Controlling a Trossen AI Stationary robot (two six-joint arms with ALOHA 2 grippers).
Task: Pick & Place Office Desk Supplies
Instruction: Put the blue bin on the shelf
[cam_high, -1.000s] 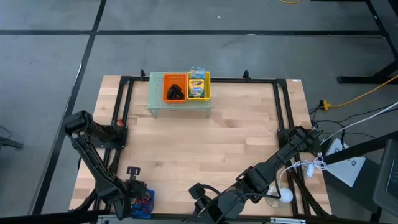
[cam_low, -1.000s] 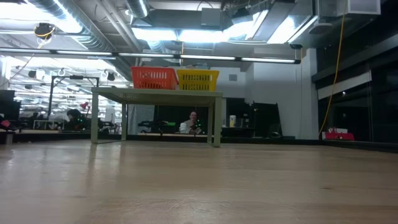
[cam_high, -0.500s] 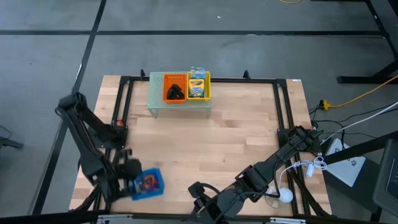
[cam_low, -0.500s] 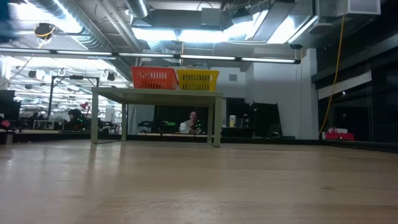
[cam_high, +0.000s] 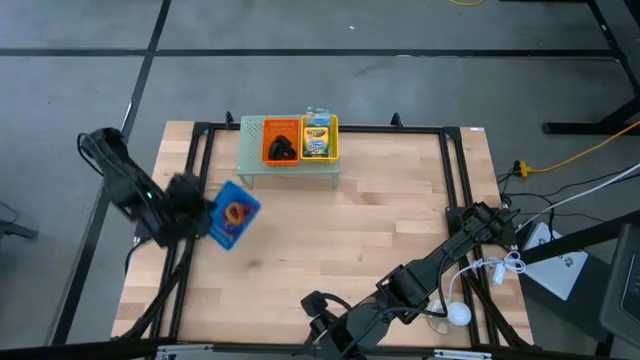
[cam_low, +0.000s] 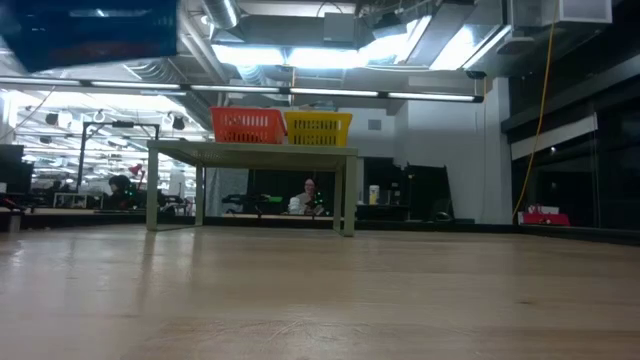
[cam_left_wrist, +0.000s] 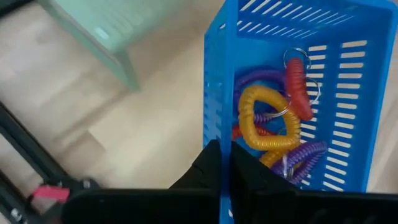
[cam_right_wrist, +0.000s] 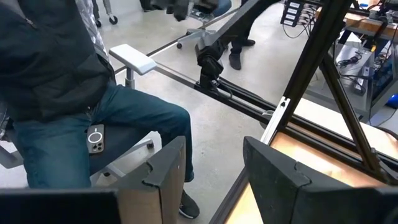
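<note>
Left gripper (cam_left_wrist: 225, 163) clamped on the blue slotted plastic basket's (cam_high: 234, 214) rim, carrying coiled yellow, purple and red rings (cam_left_wrist: 273, 127) aloft at nine o'clock. Orange (cam_high: 280, 142) and yellow (cam_high: 319, 138) bins already sit on the pale green riser (cam_high: 252, 160) at twelve; this one remains. Right gripper (cam_right_wrist: 214, 180) waits at six, fingers parted.

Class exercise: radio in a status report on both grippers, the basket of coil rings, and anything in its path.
Left gripper shut on blue basket, airborne, coil rings inside. Right gripper open, parked at near table edge. Green riser ahead already carries orange basket and yellow basket.
</note>
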